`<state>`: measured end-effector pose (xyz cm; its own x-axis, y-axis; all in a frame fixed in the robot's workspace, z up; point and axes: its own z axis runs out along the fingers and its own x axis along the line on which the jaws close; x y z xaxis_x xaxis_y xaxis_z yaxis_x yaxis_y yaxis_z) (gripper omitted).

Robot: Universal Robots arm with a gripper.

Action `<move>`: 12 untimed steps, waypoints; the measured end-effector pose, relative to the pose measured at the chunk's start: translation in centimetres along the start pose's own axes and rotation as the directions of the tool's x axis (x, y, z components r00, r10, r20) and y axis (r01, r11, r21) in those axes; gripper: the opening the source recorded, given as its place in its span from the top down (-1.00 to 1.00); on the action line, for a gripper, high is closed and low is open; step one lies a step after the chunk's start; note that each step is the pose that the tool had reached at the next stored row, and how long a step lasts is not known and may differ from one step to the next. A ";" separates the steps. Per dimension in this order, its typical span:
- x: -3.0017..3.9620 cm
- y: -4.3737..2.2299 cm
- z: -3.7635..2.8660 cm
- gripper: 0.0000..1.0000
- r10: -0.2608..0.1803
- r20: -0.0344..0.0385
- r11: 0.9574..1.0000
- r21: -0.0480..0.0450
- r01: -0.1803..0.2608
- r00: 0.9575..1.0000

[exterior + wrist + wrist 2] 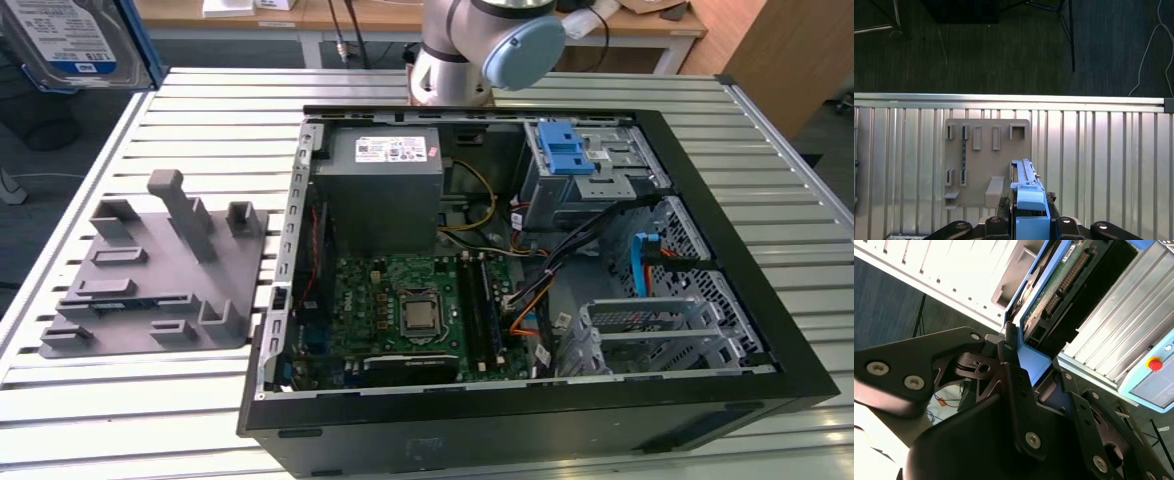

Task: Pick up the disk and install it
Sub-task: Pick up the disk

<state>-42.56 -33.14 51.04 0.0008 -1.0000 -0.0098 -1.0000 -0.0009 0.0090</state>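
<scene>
The disk (74, 40), a silver drive with a white-and-blue label in a blue carrier frame, hangs in the air at the exterior view's upper left, beyond the table's corner. In the second wrist view my gripper (1031, 365) is shut on the blue frame, and the disk's (1054, 285) green circuit board faces the camera. In the first wrist view the black fingers (1059, 222) clamp the disk (1026, 182) edge-on, high over the grey holder plate (986, 160).
The open computer case (534, 260) lies on the slatted table (747, 170), with a grey power supply (384, 190), motherboard (414, 310), a blue-fronted bay (567, 150) and a metal drive cage (654, 330). The grey holder plate (147, 270) sits at the exterior view's left of it.
</scene>
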 end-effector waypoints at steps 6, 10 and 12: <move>0.29 -0.08 -0.01 0.27 0.000 0.000 1.000 0.000 0.000 1.000; 0.83 -0.33 0.00 0.27 0.000 0.000 1.000 0.000 0.000 1.000; 0.90 -0.77 -0.02 0.27 0.000 0.000 1.000 0.000 0.000 1.000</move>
<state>-41.79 -34.04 51.04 0.0009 -1.0000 -0.0098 -1.0000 -0.0010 0.0090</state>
